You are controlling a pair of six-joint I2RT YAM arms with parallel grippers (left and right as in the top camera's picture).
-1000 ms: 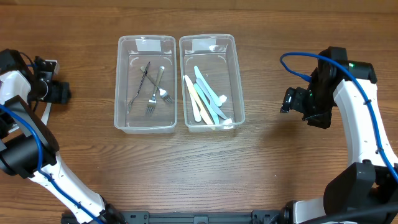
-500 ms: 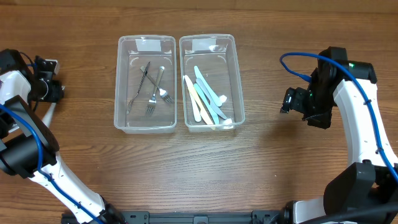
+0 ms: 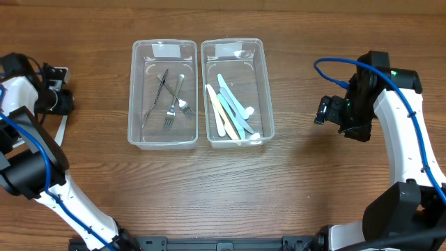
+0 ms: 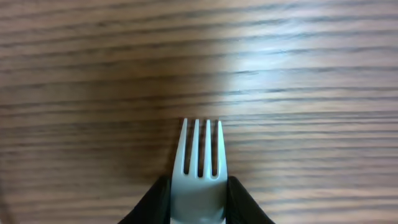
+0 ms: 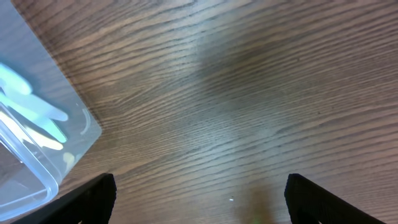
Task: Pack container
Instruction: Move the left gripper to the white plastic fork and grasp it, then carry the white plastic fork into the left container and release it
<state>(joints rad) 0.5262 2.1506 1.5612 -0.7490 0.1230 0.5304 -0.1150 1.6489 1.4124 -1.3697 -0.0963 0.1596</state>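
White fork (image 4: 200, 155) pinched in left end effector (image 4: 198, 186), tines apparently straight ahead; right end effector (image 5: 200, 196) wide.

— Where's the left arm?
— The white-and-black left arm (image 3: 15, 94) reaches up along the far left edge. Its black two-finger left gripper (image 4: 198, 190) is pinched tight on a white plastic fork (image 4: 199, 155), tines pointing forward.
— And the other?
— The white right arm (image 3: 401, 139) bends in from the right edge. The right gripper (image 5: 199, 199) has its black fingers (image 5: 93, 196) spread wide, nothing between them.
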